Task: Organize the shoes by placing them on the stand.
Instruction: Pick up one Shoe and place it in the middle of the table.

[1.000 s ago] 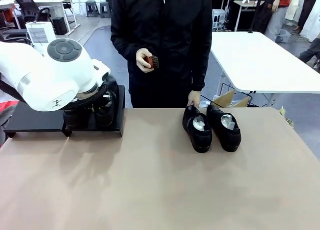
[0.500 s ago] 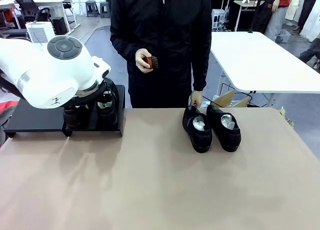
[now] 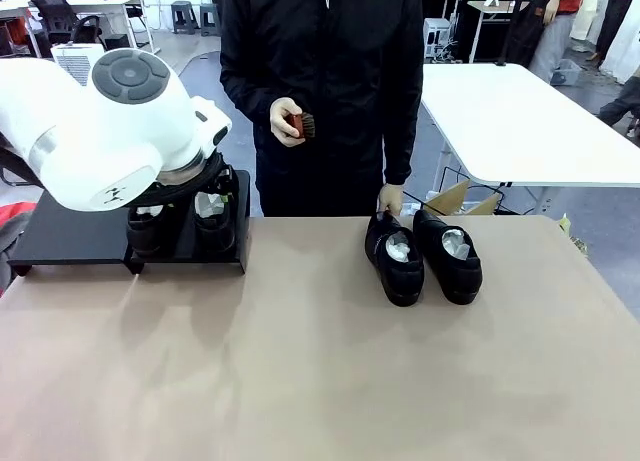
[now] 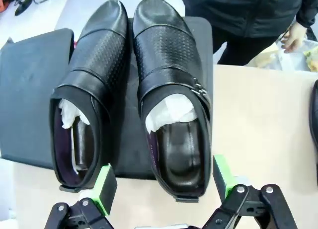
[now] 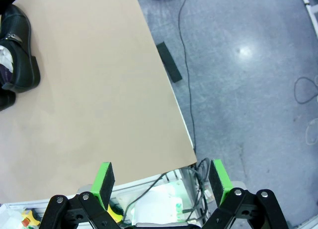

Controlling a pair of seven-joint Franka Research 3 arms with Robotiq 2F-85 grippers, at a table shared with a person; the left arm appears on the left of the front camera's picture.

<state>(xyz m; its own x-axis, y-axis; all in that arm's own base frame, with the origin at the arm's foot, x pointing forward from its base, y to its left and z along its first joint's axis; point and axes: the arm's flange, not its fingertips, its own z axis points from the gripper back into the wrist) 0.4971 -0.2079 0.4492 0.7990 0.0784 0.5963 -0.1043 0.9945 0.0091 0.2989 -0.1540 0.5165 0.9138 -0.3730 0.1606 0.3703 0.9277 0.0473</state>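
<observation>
Two glossy black shoes stand side by side on the black stand (image 4: 30, 90), toes away from me and white paper inside: a plain one (image 4: 89, 90) and a buckled one (image 4: 171, 90). My left gripper (image 4: 164, 184) hangs open over the buckled shoe's heel, a green pad on either side and clear of it. In the front view, the left arm (image 3: 110, 131) covers most of this pair (image 3: 215, 221). Two more shoes (image 3: 395, 256) (image 3: 450, 253) lie on the table, and a person's hand (image 3: 390, 197) is at the toe of the left one. My right gripper (image 5: 161, 177) is open and empty over the table's corner.
The person at the far side holds a small brown brush (image 3: 305, 124) in the other hand. One shoe (image 5: 17, 50) lies at the upper left of the right wrist view. Past the table's edge (image 5: 169, 105) are grey floor and cables. The stand's left half (image 3: 70, 236) is bare.
My left gripper has opened and let go of the buckled shoe on the stand, and the arm has risen slightly. The two shoes on the table and the person's hands stay put.
</observation>
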